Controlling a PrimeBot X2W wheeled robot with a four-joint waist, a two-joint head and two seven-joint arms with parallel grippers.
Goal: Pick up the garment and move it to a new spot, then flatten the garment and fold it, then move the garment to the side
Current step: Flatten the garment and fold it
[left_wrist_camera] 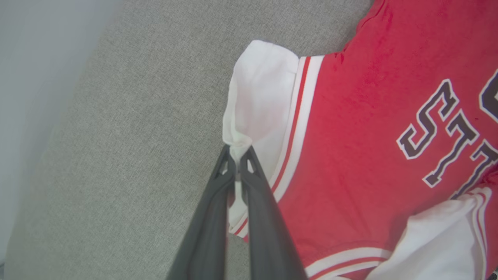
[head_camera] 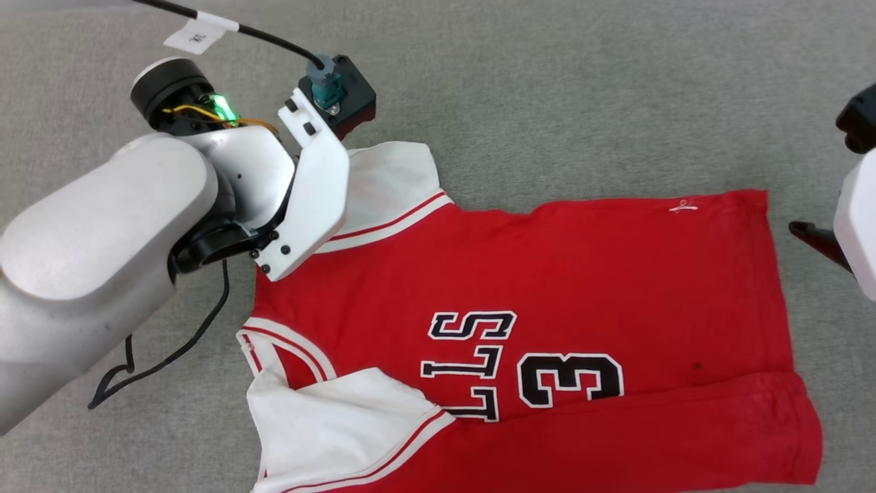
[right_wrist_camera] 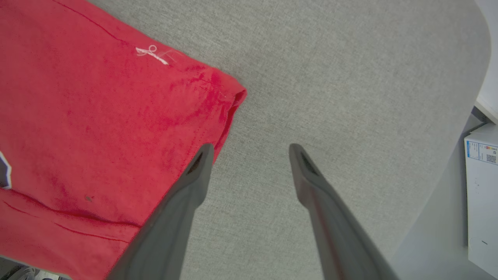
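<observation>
Head view: red garment (head_camera: 547,308) lies spread on the grey counter (head_camera: 547,103), collar end toward the robot's left, hem toward its right. Near long edge is folded up over the body; near white sleeve lies folded in over the chest, beside the black lettering and the 3. Left arm (head_camera: 102,239) hangs over the far sleeve (head_camera: 390,185), wrist covering that sleeve's outer corner. Thin black cable (head_camera: 171,349) trails on the counter below the arm. Left wrist view: left tool (left_wrist_camera: 238,157) has both fingers pressed together, clamped on a bunched pinch of the far sleeve's white edge; rest of the sleeve lies flat on the counter. Right wrist view: right tool (right_wrist_camera: 251,149) stands with fingers wide apart, gripping nothing; one fingertip over the hem's corner, the other over bare counter. White box (right_wrist_camera: 482,194) sits beyond the counter's rounded edge.
</observation>
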